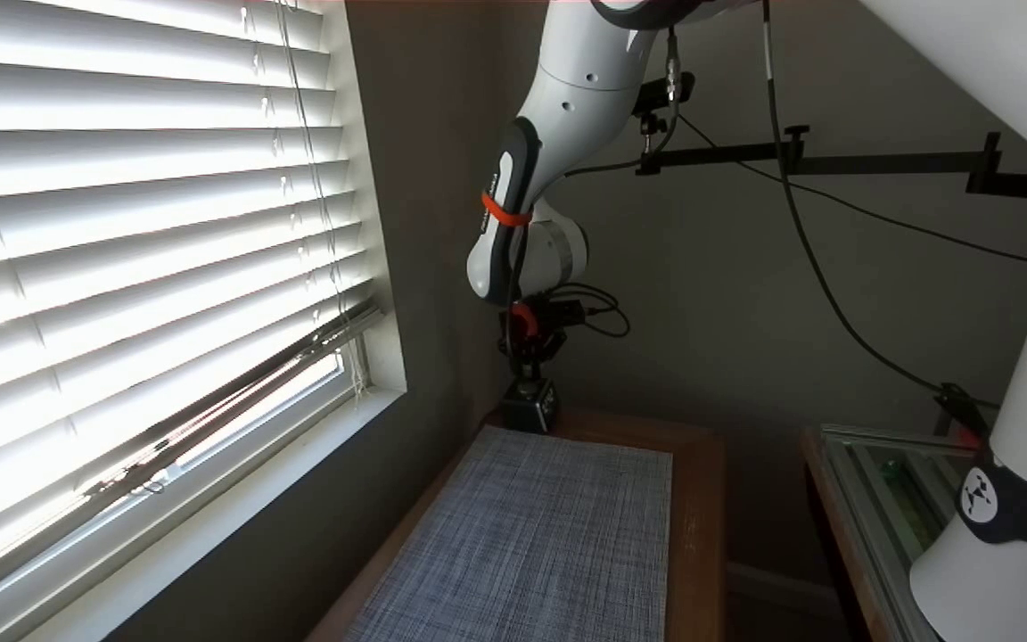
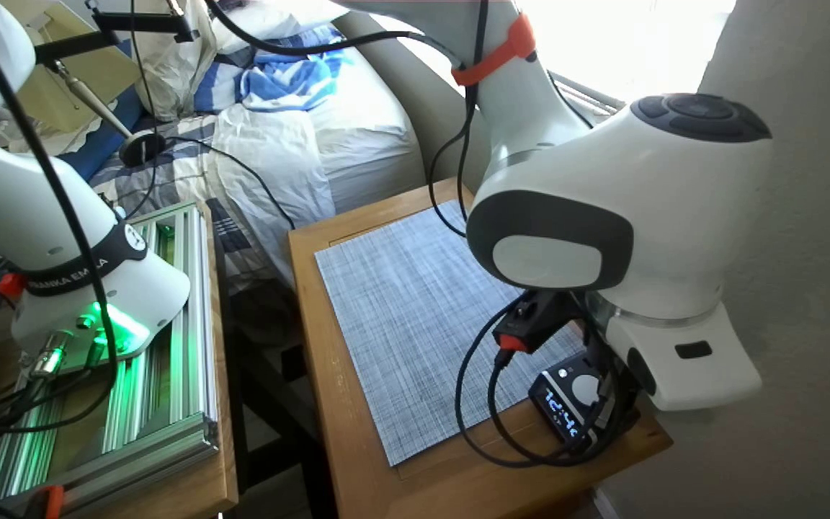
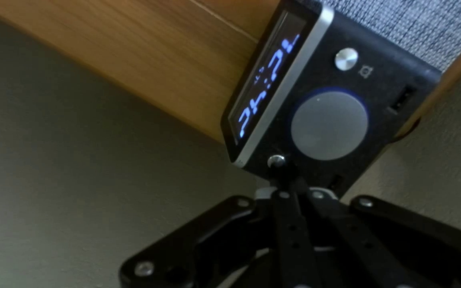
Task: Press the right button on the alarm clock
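- Wrist view, alarm clock [image 3: 312, 88]: one, black, with lit display [image 3: 268, 80]; stands on the wooden table [image 3: 166, 76] at the edge of the grey woven mat [image 3: 418, 28]. Overlap with the mat: cannot be told.
- Gripper [image 3: 286, 175]: one, black; fingers together at the tips, nothing seen between them.
- Right button [image 3: 276, 161]: silver, judged right-hand when the display is faced. Gripper tips cover its lower edge as the wrist camera sees it; touching or just above, cannot be told.
- Step in hand, as judged: aiming at the button, the press either next or under way.
- Next move, as judged: a slight correction to centre the tips, then a short straight push downward, then a lift. Care against slipping off the rim or shoving the clock, which stands near the table's end.
- Wrist view only: both buttons together, the left button [image 3: 346, 59] lying past the round dial [image 3: 329, 132].
- In an exterior view: bed [image 2: 292, 108]; clock with display, dial and left button showing, right button hidden behind cables [image 2: 459, 393] and gripper.
- In an exterior view: window blinds [image 1: 121, 178]; clock a dark box under the gripper, display and buttons not to be made out.
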`<action>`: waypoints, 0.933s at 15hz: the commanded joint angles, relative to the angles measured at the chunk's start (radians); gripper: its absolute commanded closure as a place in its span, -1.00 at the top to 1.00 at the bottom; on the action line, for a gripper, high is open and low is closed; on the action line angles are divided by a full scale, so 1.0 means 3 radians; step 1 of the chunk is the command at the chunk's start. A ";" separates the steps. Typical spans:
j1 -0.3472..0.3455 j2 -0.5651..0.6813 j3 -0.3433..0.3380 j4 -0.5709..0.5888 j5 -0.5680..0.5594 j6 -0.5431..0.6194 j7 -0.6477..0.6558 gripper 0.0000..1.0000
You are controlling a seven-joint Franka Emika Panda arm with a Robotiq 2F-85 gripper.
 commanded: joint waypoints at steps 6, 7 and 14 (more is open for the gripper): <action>-0.0005 0.0214 0.0016 0.0061 0.0079 0.0100 -0.0031 -1.00; -0.0003 0.0216 0.0016 0.0061 0.0079 0.0100 -0.0031 -1.00; 0.0008 0.0242 0.0002 0.0080 0.0070 0.0096 -0.0016 -1.00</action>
